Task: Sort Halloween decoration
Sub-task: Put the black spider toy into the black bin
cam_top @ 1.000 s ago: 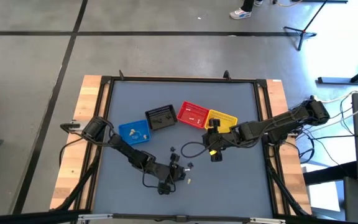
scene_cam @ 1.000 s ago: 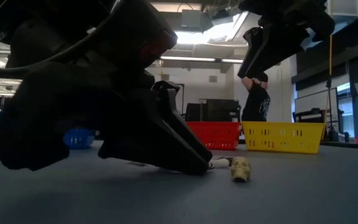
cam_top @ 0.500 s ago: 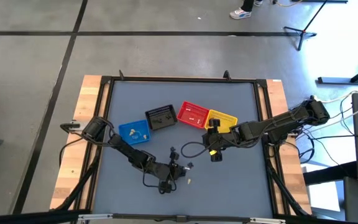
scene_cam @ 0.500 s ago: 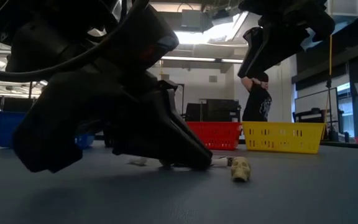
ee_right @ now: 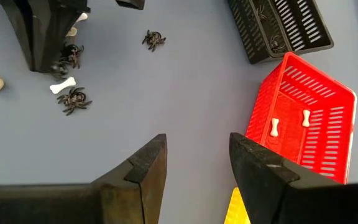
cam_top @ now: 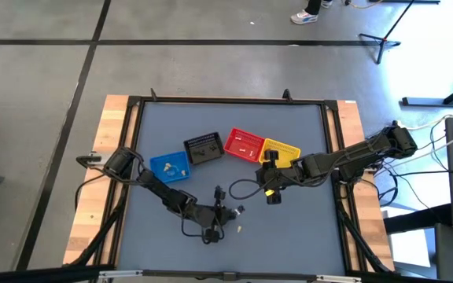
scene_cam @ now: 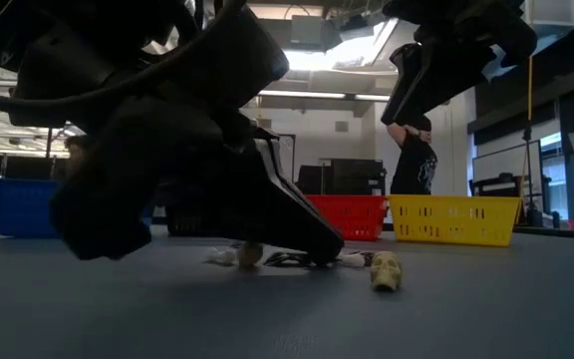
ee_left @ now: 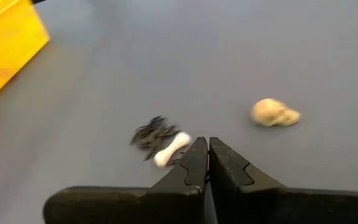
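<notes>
The left claw (ee_left: 205, 163) sits low over the desk (cam_top: 289, 141) near the middle of its front edge, its fingers pressed together with nothing visibly between them. Just past its tips lies a small white bone (ee_left: 171, 149), touching a black spider (ee_left: 151, 134). The bone lies slightly to one side of the fingertip line, its long axis running at a slant to the closed fingers and not squarely across them. A cream skull (ee_left: 274, 113) lies apart on the other side, clear of both. In the low view the skull (scene_cam: 386, 270) rests on the desk with the left claw's bulk just beside it.

The left arm is clearly the nearer one. The right claw (ee_right: 194, 163) hangs well apart, over the right half of the desk beside the yellow basket (cam_top: 281, 151), its fingers partly open and empty. From it, the bone (ee_right: 62, 85) shows with two spiders close by (ee_right: 73, 101) and a third (ee_right: 153, 40) farther off.

To take the bone, the left claw would probably need to part its fingers, shift sideways over it and turn to span its short width, without catching the spider. Two bones already lie in the red basket (ee_right: 328, 99), which looks like its destination.
</notes>
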You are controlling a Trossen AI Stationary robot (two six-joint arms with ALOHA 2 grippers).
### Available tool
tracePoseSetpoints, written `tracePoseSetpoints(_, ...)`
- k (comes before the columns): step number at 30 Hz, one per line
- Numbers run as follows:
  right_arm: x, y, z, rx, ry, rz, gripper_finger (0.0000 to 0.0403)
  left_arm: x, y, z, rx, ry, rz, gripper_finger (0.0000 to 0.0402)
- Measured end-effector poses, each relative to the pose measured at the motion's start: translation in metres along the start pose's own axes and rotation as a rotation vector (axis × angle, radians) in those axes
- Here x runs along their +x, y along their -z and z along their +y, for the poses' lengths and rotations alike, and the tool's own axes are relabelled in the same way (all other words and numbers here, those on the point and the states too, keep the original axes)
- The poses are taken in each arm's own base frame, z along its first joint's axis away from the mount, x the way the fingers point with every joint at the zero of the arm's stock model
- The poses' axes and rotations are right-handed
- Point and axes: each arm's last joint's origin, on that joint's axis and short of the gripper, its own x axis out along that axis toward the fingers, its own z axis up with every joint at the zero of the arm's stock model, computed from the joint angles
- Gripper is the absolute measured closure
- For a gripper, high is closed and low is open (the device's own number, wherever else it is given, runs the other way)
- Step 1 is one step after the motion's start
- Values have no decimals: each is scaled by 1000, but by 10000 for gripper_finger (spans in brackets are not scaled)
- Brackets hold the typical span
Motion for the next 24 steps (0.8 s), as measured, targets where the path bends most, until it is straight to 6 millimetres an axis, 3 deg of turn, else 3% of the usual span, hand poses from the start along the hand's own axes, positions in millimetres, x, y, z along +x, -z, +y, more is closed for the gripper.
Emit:
tracePoseSetpoints(16, 0, 0, 0, 0, 0, 0, 231, -7, -13, 7, -101, -75, -37, 401)
tracePoseSetpoints(24, 0, 0, 0, -3, 0, 0, 231, -24, -36, 24, -97, -120, -37, 401)
